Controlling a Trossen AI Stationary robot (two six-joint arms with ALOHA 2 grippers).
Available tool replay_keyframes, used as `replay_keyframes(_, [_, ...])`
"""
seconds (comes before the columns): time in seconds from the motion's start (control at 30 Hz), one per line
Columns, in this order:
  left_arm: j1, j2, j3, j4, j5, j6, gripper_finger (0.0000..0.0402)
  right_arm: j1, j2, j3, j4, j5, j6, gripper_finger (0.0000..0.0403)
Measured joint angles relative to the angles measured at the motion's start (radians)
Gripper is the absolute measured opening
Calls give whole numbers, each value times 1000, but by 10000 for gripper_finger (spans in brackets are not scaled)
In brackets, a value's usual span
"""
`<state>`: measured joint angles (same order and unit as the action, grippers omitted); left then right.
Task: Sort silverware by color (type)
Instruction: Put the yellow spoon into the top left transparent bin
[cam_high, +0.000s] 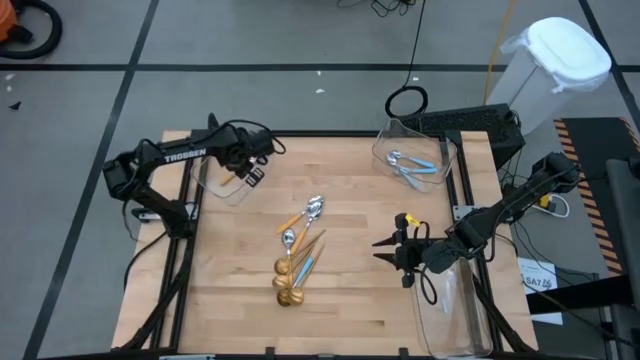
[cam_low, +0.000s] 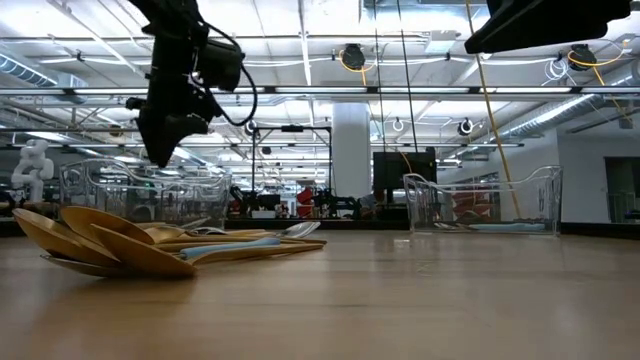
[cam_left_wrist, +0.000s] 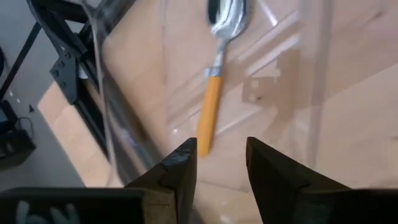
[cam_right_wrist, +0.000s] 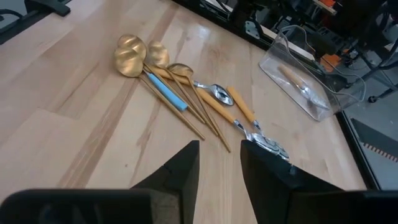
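Table: pale wood butcher-block top (cam_high: 350, 300), dark metal frame along its edges.
Spoon pile: loose heap (cam_high: 298, 255) mid-table; several gold spoons (cam_right_wrist: 130, 56) with round matte bowls and thin stems, one light blue handle (cam_right_wrist: 166, 92) lying among them, three orange-handled spoons (cam_right_wrist: 239, 104) with shiny silver bowls at the far end of the heap.
Left bin: clear plastic bin (cam_high: 215, 180) at the table's left edge; one orange-handled spoon (cam_left_wrist: 214, 81) flat on its floor, polished bowl, smooth orange handle.
Back bin: clear bin (cam_high: 440, 150) at the far right corner; blue-handled spoons (cam_high: 410, 168) inside, silver bowls.
Right bin: clear bin (cam_high: 450, 310) at the right near edge; contents cannot tell.
Left gripper: (cam_left_wrist: 221, 152) over the left bin, dark fingers parted, holding nothing; orange handle's end just ahead of the tips.
Right gripper: (cam_right_wrist: 219, 152) above bare wood right of the pile, fingers spread, empty; near the right bin.
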<state>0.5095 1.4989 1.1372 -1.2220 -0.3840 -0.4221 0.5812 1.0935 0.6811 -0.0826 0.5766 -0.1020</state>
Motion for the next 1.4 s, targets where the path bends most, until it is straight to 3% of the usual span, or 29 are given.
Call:
replay_keyframes(0.2, [-222,0,20,23,-32,-151,138,0,0,0,0,0,0,114])
replay_keyframes(0.4, [-508,0,20,178,-118,-257,138,0,0,0,0,0,-11,114])
replay_keyframes(0.53, [-651,0,21,320,-225,-266,138,0,0,0,0,0,-14,114])
replay_keyframes(0.63, [-717,16,23,396,-249,-225,138,0,0,0,0,0,-14,114])
replay_keyframes(0.87, [-741,113,22,445,-250,-205,143,0,0,0,1,-1,-15,114])
replay_keyframes(1.2, [-687,239,22,482,-249,-155,232,0,0,0,-17,-2,-15,114])
replay_keyframes(1.4, [-643,263,-1,547,-202,-89,250,0,0,0,-46,-2,10,114])
